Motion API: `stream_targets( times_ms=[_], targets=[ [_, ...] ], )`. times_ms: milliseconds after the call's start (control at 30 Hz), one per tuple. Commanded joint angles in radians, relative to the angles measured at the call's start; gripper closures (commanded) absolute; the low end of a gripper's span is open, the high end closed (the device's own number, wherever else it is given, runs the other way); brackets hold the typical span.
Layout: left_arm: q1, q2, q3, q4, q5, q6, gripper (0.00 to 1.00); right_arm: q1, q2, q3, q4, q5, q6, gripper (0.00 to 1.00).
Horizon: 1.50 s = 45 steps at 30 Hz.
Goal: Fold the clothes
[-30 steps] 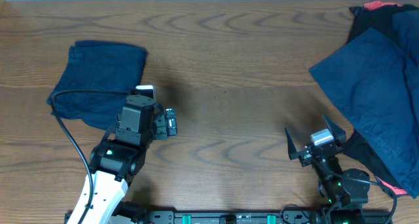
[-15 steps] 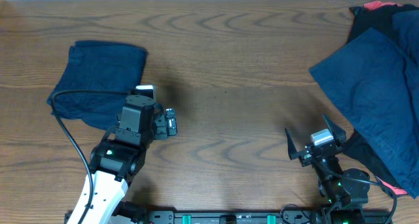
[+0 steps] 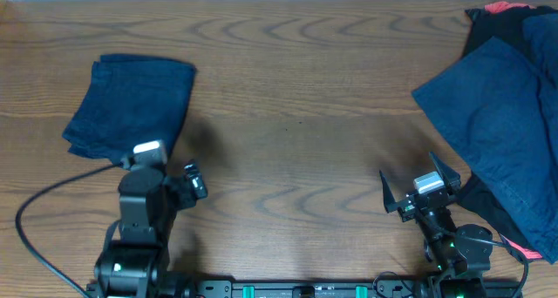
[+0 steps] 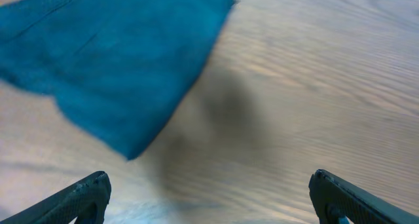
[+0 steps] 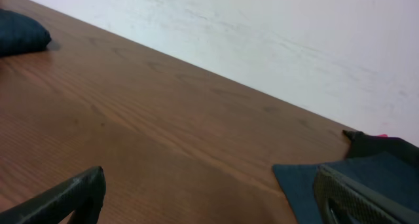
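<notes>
A folded navy garment (image 3: 131, 106) lies at the table's left; it fills the upper left of the left wrist view (image 4: 111, 60) and shows far off in the right wrist view (image 5: 19, 33). A heap of navy, black and red clothes (image 3: 506, 115) lies at the right edge, its navy corner in the right wrist view (image 5: 340, 178). My left gripper (image 4: 209, 201) is open and empty, just in front of the folded garment, with its arm (image 3: 144, 202) at the lower left. My right gripper (image 3: 420, 186) is open and empty beside the heap, also seen in its own view (image 5: 209, 198).
The wooden table (image 3: 296, 89) runs between the folded garment and the heap. A black cable (image 3: 52, 193) loops from the left arm toward the front edge. A pale wall (image 5: 294, 40) stands behind the table's far edge.
My left arm has drawn back toward the front edge and to the left, off the folded garment. The right arm and the clothes have not moved.
</notes>
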Motion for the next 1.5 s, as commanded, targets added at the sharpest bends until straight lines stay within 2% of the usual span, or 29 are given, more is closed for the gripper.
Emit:
stream_targets(
  times_ms=[0, 467, 733, 833, 933, 1467],
  targets=[
    [0.050, -0.060, -0.078, 0.041, 0.023, 0.013, 0.02, 0.014, -0.011, -0.002, -0.003, -0.012, -0.014, 0.01],
    [0.050, -0.396, -0.515, 0.707, 0.042, 0.052, 0.02, 0.014, -0.011, -0.002, -0.003, -0.012, -0.014, 0.01],
    [0.049, -0.477, -0.521, 0.734, 0.113, 0.275, 0.02, 0.014, -0.011, -0.002, -0.003, -0.012, -0.014, 0.01],
    [0.049, -0.506, -0.521, 0.652, 0.111, 0.280, 0.02, 0.014, -0.011, -0.002, -0.003, -0.012, -0.014, 0.01],
    [0.049, -0.579, -0.521, 0.489, 0.109, 0.279, 0.02, 0.014, -0.011, -0.002, -0.003, -0.012, -0.014, 0.01],
    [0.049, -0.571, -0.521, 0.489, 0.109, 0.279, 0.02, 0.014, -0.011, -0.002, -0.003, -0.012, -0.014, 0.01]
  ],
)
